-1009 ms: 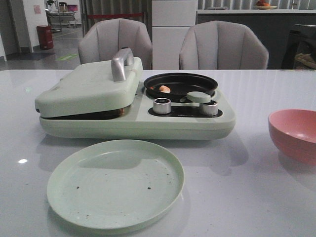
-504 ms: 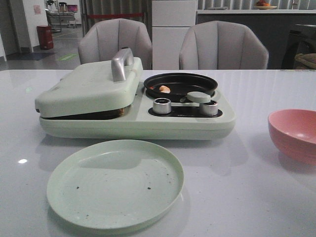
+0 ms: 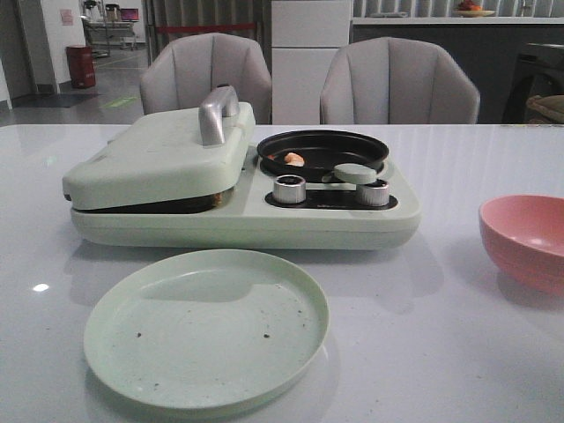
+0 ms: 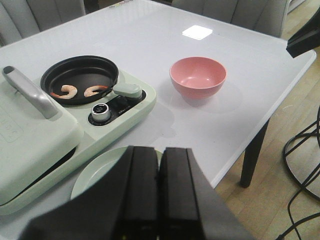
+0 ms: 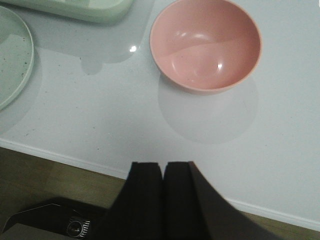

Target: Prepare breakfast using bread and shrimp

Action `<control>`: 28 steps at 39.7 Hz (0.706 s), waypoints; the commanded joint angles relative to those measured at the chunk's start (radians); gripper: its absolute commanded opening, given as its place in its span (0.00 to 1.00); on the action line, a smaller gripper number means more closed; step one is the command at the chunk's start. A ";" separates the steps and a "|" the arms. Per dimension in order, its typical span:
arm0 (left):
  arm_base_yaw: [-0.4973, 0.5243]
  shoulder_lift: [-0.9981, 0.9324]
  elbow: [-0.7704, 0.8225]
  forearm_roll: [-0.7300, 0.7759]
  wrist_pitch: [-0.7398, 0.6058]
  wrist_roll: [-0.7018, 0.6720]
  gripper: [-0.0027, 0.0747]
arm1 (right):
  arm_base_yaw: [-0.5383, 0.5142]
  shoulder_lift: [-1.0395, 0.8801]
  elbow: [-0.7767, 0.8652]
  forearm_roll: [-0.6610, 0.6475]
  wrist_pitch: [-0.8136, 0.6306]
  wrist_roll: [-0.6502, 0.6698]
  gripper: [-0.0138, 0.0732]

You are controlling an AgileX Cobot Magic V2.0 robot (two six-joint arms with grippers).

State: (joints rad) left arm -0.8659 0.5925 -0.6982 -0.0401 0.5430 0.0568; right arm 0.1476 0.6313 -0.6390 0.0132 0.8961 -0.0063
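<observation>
Two curled pinkish-orange shrimp (image 4: pixel 65 90) (image 4: pixel 94 90) lie in the round black pan (image 4: pixel 80 79) of the pale green cooker; the front view shows one shrimp (image 3: pixel 293 159) in the pan (image 3: pixel 322 152). The cooker's lid (image 3: pixel 163 154) with its silver handle (image 3: pixel 217 113) is down on the left half. No bread is in view. My left gripper (image 4: pixel 160 150) is shut and empty, held above the pale green plate (image 4: pixel 95 172). My right gripper (image 5: pixel 163 165) is shut and empty, over the table's front edge near the pink bowl (image 5: pixel 205 45). Neither gripper shows in the front view.
The green plate (image 3: pixel 206 326) lies in front of the cooker (image 3: pixel 335 220). The pink bowl (image 3: pixel 526 240) stands at the right. Two silver knobs (image 3: pixel 289 189) (image 3: pixel 373 192) sit on the cooker's front. Two grey chairs (image 3: pixel 398 84) stand behind the table.
</observation>
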 commanded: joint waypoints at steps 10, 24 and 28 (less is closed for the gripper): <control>-0.005 0.004 -0.031 -0.004 -0.079 -0.011 0.16 | 0.003 -0.002 -0.026 -0.005 -0.064 -0.001 0.21; 0.012 -0.070 -0.002 0.089 -0.058 0.020 0.16 | 0.003 -0.002 -0.026 -0.005 -0.066 -0.001 0.21; 0.095 -0.146 0.050 0.161 -0.082 0.020 0.16 | 0.003 -0.002 -0.026 -0.005 -0.065 -0.001 0.21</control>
State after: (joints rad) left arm -0.8231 0.5002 -0.6525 0.0628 0.5468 0.0714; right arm 0.1476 0.6313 -0.6380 0.0132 0.8942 -0.0063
